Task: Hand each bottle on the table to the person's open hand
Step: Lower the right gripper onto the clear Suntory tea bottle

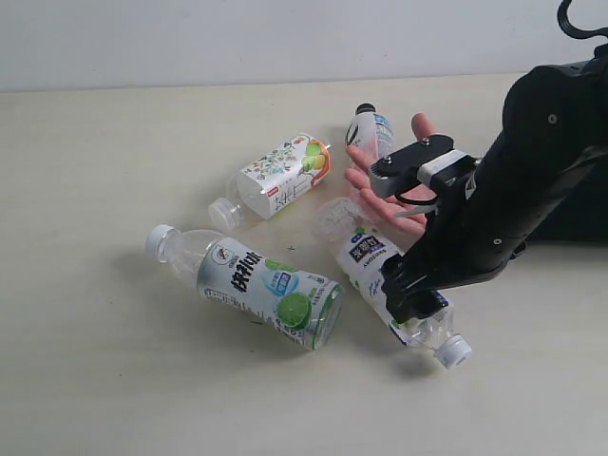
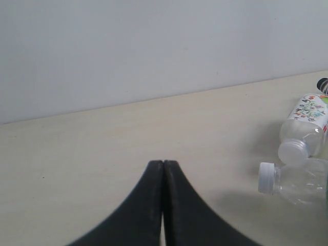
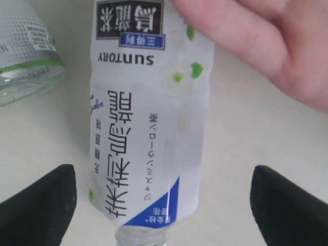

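Centrally, right claw (image 3: pixel 161 197) spread astride the white-blue Suntory bottle (image 3: pixel 148 102) beside the open hand (image 3: pixel 266 46); left claw (image 2: pixel 163 165) pressed together above tabletop (image 2: pixel 77 169).

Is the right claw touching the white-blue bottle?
Apart. The right wrist view shows the open right claw straddling the white-blue bottle, with bare table visible on both sides.

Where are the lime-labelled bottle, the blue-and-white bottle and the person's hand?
Clear plastic bottle with green-lime label (image 1: pixel 271 283): exterior view, middle of its label.
Clear plastic bottle with white-blue label (image 3: pixel 148 118): right wrist view, centre of its label.
Person's bare open hand (image 1: pixel 366 185): exterior view, on the fingers.
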Action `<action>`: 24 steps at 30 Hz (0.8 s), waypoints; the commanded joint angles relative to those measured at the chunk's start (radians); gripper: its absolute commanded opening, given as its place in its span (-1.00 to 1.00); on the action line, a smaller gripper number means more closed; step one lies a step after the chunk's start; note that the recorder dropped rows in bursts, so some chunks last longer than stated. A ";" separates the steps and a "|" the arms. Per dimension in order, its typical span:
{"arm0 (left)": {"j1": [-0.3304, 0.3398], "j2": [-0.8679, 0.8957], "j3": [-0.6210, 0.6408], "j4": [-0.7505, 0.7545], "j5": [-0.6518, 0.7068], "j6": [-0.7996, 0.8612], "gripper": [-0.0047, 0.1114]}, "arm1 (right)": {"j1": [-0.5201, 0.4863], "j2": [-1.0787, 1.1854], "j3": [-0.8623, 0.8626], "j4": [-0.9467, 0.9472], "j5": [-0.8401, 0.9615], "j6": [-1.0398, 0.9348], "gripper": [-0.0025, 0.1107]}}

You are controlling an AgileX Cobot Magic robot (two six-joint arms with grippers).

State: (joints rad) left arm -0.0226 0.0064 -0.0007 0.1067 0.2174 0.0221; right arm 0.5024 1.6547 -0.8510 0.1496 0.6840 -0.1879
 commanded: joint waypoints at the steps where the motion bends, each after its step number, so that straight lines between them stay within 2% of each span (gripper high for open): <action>1: 0.002 -0.006 0.001 -0.006 -0.003 0.001 -0.91 | 0.004 0.000 -0.006 0.007 -0.038 -0.014 0.58; 19: 0.002 -0.006 0.001 -0.006 -0.003 0.001 -0.91 | 0.004 0.071 -0.006 0.007 -0.053 -0.040 0.57; 22: 0.002 -0.006 0.001 -0.006 -0.003 0.001 -0.91 | 0.004 0.071 -0.006 0.007 -0.051 -0.048 0.47; 24: 0.002 -0.006 0.001 -0.006 -0.003 0.001 -0.91 | 0.004 0.071 -0.006 0.007 -0.053 -0.055 0.52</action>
State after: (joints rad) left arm -0.0226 0.0064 -0.0007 0.1067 0.2174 0.0221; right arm 0.5024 1.7255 -0.8510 0.1548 0.6309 -0.2231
